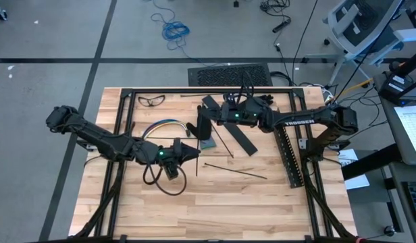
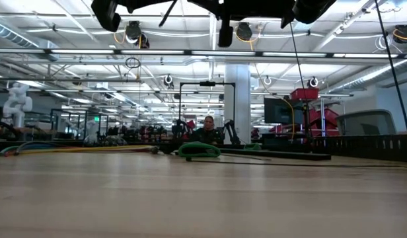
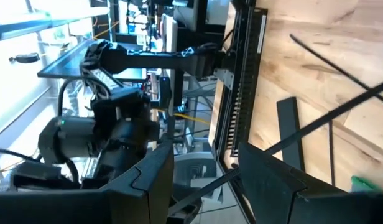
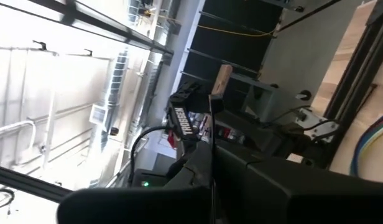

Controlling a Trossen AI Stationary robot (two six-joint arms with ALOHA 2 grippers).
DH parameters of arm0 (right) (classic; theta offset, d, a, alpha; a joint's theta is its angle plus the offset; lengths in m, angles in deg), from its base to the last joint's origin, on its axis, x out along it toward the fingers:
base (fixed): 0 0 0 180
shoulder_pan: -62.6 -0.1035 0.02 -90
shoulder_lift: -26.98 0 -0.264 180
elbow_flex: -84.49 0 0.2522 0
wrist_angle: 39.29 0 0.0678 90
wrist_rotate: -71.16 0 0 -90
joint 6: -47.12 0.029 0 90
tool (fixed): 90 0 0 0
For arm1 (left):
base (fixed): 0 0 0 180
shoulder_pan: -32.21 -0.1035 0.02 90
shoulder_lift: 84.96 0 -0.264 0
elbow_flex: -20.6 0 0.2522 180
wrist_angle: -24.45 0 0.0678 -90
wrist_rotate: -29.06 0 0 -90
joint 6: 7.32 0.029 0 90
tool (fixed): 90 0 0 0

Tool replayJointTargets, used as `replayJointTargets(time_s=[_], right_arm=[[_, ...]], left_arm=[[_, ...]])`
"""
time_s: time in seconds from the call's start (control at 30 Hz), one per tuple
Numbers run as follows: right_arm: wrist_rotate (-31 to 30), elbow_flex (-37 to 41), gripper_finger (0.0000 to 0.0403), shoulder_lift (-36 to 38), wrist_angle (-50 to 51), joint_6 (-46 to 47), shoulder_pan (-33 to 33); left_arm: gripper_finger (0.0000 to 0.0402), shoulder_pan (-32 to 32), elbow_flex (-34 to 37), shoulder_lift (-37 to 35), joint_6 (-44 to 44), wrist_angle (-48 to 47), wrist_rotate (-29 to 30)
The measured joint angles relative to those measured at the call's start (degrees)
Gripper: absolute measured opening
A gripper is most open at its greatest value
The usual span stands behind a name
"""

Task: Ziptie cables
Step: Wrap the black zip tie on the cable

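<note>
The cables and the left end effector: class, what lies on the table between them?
In the high view, a thin black rod on the wood separates the cables from the left end effector; the small green object sits off to the side, not between.

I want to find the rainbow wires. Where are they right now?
In the high view the cables lie curved on the table's left half, just behind the left gripper and in front of the glasses.

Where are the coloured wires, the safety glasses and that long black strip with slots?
cables (image 1: 161,126), high view, top of the arched multicoloured bundle.
safety glasses (image 1: 151,100), high view, bridge between the lenses.
black slotted strip (image 1: 289,152), high view, middle of its length.
</note>
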Motion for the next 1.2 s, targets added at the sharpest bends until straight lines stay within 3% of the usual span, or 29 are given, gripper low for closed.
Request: replayJointTargets(time_s=[0.47,0.73,0.83,1.2], right_arm=[[3.0,0.0,0.0000,0.0,4.0,-2.8,1.4],[11.5,0.0,0.0000,0.0,4.1,-1.3,4.3],[13.0,0.0,0.0000,0.0,4.8,0.2,4.7],[8.7,0.0,0.0000,0.0,3.9,1.1,3.8]], left_arm=[[0.0176,0.9,-1.3,0.0,3.3,-0.5,-0.6],[0.0176,2.2,-1.6,0.0,3.6,-3.2,9.8],[0.0176,2.2,-1.6,0.0,3.5,-4.8,10.4],[0.0176,-0.3,-1.6,0.0,3.0,-4.0,-1.5]])
